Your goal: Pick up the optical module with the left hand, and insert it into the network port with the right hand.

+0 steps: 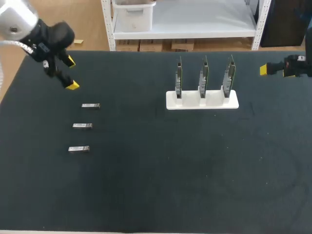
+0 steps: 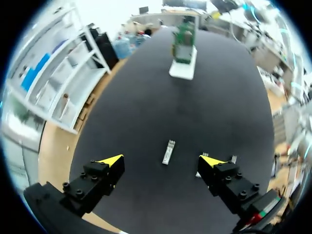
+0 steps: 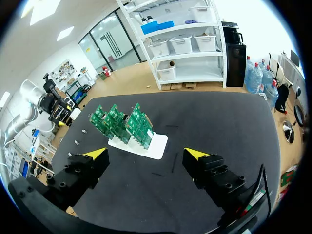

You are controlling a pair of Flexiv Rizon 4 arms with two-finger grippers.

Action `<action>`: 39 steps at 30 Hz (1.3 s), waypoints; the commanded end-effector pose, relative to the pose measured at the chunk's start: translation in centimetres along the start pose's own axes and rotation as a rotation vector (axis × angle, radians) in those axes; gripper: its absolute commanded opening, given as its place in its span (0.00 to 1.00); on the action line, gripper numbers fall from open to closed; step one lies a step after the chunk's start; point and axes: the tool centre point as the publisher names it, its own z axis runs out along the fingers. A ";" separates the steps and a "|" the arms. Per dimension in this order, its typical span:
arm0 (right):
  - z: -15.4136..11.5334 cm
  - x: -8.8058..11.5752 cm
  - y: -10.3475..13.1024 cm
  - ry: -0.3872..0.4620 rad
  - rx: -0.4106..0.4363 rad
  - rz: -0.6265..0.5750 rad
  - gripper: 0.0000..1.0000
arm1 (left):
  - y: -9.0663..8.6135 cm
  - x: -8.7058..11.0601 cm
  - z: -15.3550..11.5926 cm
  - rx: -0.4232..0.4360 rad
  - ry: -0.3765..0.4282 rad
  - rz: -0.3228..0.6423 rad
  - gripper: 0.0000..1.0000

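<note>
Three optical modules lie flat in a row on the left side of the black table: nearest module, middle module, far module, none of them touched. Just past the far one hangs the left gripper, fingers spread wide with nothing in them. On its wrist cam, a module sits on the table ahead, between the tips. Off to the right, a white stand holds three green circuit boards upright. The right gripper is by the far right edge, also spread apart and empty.
</note>
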 end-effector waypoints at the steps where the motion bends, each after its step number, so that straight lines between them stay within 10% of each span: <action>1: 0.0 0.0 0.1 -0.001 0.003 0.001 1.00 | 0.7 -0.2 1.5 0.061 0.113 0.116 1.00; 39: 0.0 0.0 0.1 -0.001 0.003 0.001 1.00 | -1.0 2.9 9.5 0.053 0.274 0.192 1.00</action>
